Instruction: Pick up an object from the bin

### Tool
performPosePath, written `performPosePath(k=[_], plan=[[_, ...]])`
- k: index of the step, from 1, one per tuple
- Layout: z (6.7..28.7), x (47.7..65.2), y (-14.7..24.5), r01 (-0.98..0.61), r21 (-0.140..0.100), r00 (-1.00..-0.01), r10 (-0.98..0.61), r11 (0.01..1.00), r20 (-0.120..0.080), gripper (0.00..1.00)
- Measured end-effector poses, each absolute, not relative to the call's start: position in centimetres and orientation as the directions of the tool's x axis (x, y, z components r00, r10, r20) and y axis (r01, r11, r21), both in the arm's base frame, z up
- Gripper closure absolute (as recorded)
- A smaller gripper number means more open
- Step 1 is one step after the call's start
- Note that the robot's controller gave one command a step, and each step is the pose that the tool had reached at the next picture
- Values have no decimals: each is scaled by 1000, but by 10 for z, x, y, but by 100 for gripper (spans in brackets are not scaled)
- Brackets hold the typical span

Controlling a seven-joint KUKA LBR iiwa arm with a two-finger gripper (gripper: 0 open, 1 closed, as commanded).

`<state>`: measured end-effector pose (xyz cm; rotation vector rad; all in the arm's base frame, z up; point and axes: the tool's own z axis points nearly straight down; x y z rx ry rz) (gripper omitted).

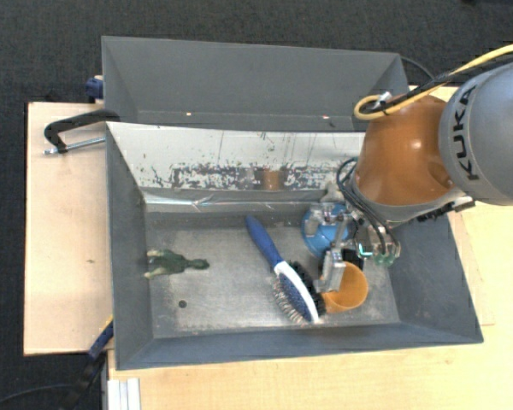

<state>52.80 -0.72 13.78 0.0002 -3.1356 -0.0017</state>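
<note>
Gripper (pixel 333 270) low beside the small orange plastic cup (pixel 350 294)
Nothing looks lifted yet, so grasp and lift remain; whether it is open or closed, I cannot tell.

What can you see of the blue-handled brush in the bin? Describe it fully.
The brush looks plastic: a slim blue handle and a white-edged head with grey bristles. It lies flat on the bin floor, right of centre, diagonally, handle toward the back wall, head toward the front. Its head lies close beside an orange cup; whether they touch is unclear.
</note>
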Motion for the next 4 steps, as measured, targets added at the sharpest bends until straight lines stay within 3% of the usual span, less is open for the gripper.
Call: performPosePath(k=[1,2,3,4], plan=[[71,549,-53,-5,4,-1000,-5,1000,-13,0],[74,539,-105,-404,-4,-915,-404,915,-12,0],[77,519,-150,-634,-17,-773,-634,773,-22,0],[72,513,-149,-634,-5,-773,-634,773,-10,100]])
